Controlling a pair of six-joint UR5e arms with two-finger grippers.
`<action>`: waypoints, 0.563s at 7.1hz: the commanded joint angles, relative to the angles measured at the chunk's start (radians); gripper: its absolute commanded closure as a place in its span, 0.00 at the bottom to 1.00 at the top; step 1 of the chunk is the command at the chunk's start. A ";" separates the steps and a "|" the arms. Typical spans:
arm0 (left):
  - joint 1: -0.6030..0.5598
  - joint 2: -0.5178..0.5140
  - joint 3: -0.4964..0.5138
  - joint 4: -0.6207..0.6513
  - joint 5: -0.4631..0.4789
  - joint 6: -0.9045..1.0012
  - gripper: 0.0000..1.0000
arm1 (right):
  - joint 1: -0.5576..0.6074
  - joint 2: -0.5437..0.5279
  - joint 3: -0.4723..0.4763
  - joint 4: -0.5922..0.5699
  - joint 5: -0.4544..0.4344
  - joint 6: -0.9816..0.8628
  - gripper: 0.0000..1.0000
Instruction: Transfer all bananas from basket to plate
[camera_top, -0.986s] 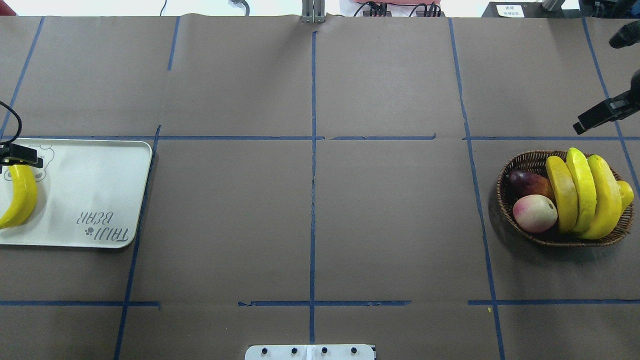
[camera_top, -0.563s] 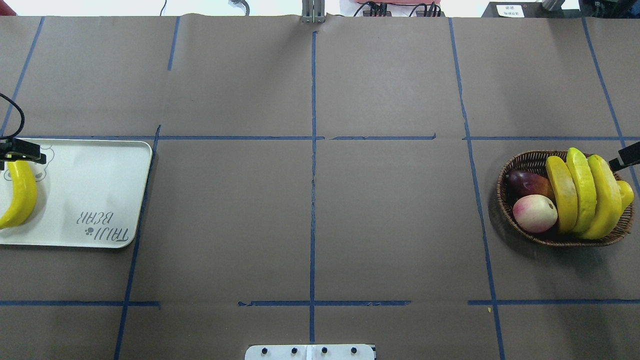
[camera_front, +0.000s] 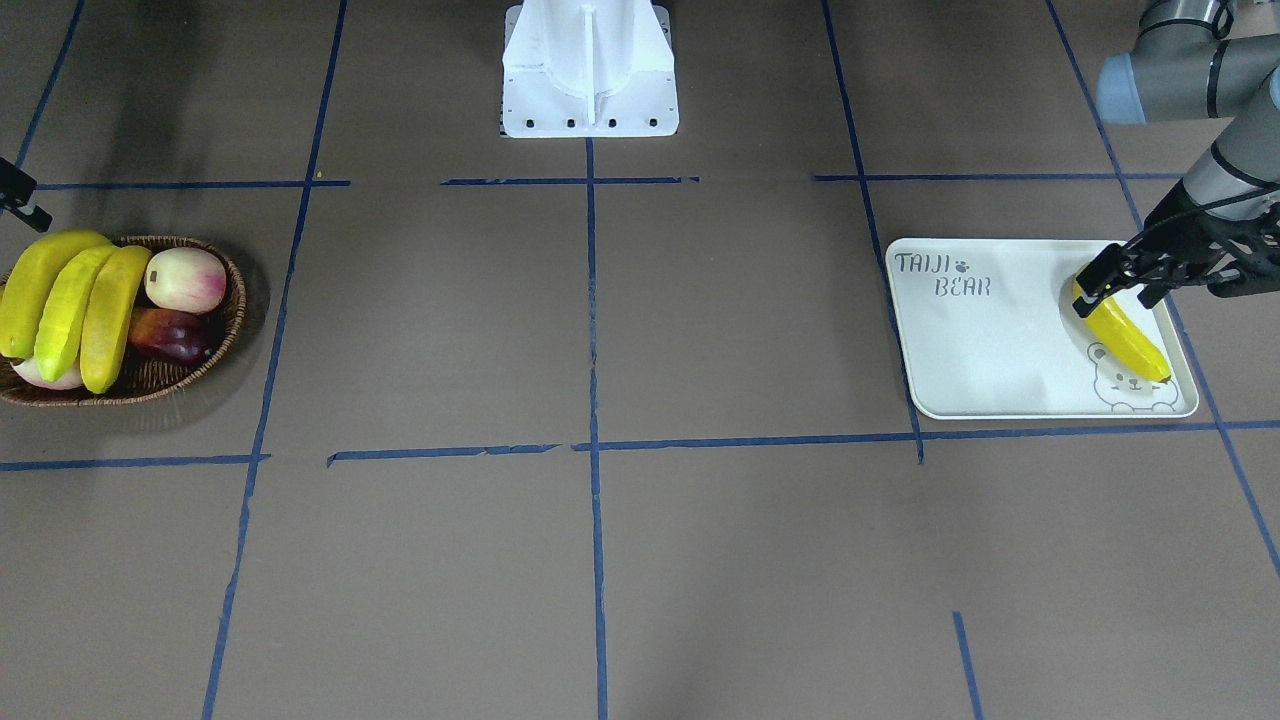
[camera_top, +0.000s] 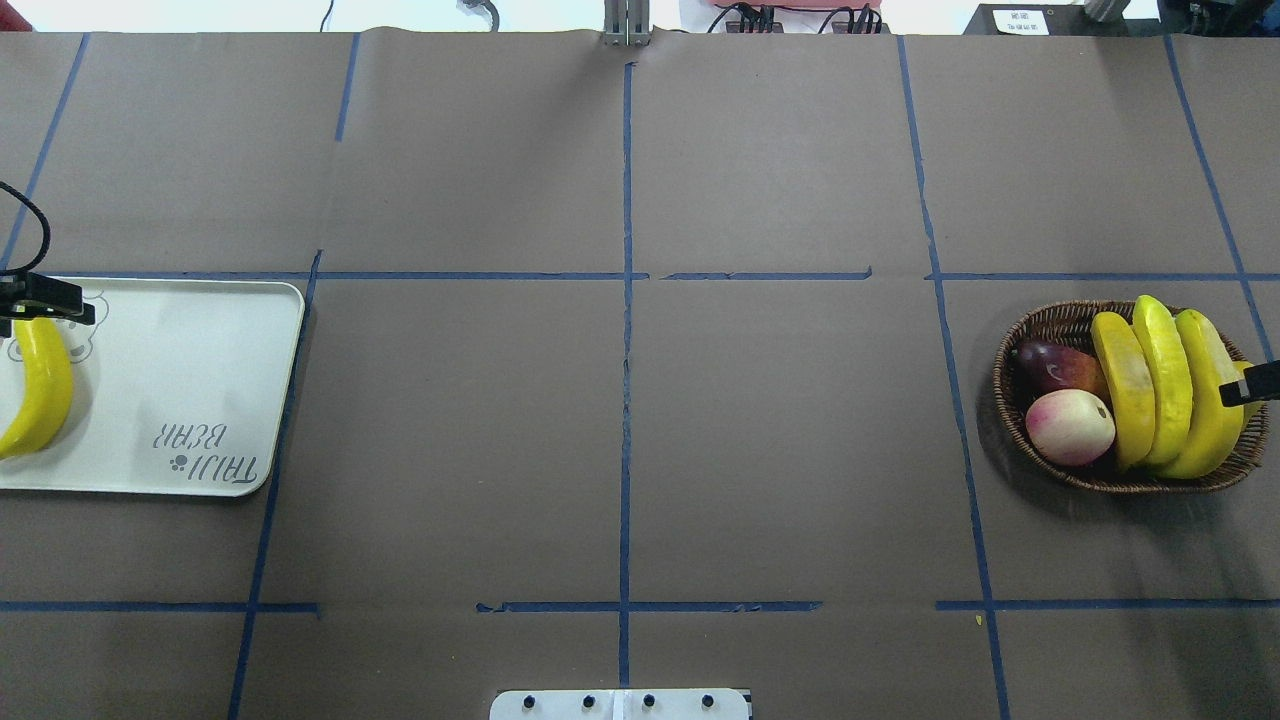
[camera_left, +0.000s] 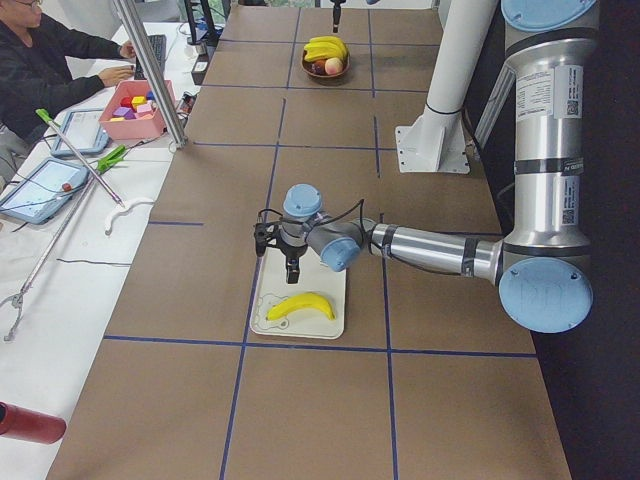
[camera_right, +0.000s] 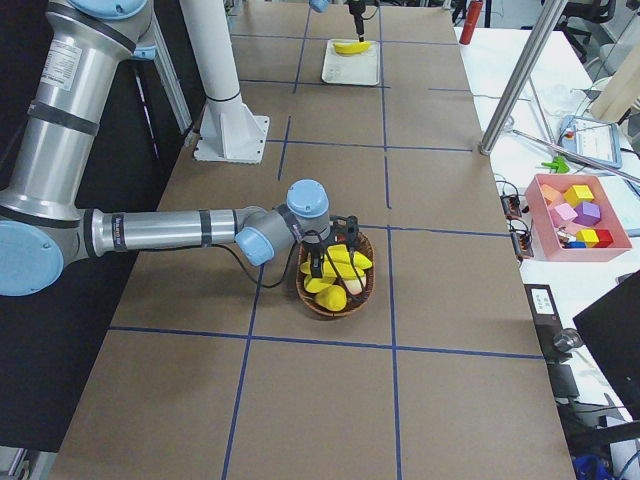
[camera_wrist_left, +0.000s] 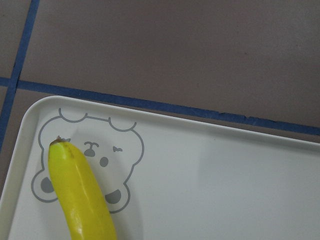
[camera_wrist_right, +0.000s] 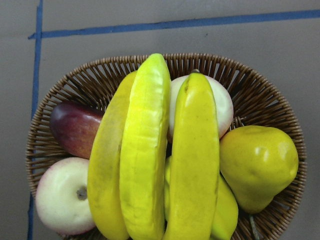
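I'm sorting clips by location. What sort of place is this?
Probably a robotics lab: a left arm and right arm at a paper-covered table gridded with blue tape, with an operator and tablets alongside.

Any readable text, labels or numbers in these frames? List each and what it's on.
"TAIJI BEAR": grey print on the plate, in the corner opposite the bear drawing.
Stickers on the left arm: too small to read.
White label on the black box beyond the table: too blurred to read.
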 joint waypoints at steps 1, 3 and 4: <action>0.000 -0.002 -0.001 0.000 0.000 -0.002 0.00 | -0.056 -0.002 -0.028 0.009 -0.035 0.005 0.01; 0.000 -0.002 -0.012 0.000 0.000 -0.002 0.00 | -0.062 0.004 -0.048 0.010 -0.037 0.004 0.04; 0.000 0.000 -0.014 0.000 0.000 -0.002 0.00 | -0.062 0.004 -0.048 0.012 -0.034 0.004 0.10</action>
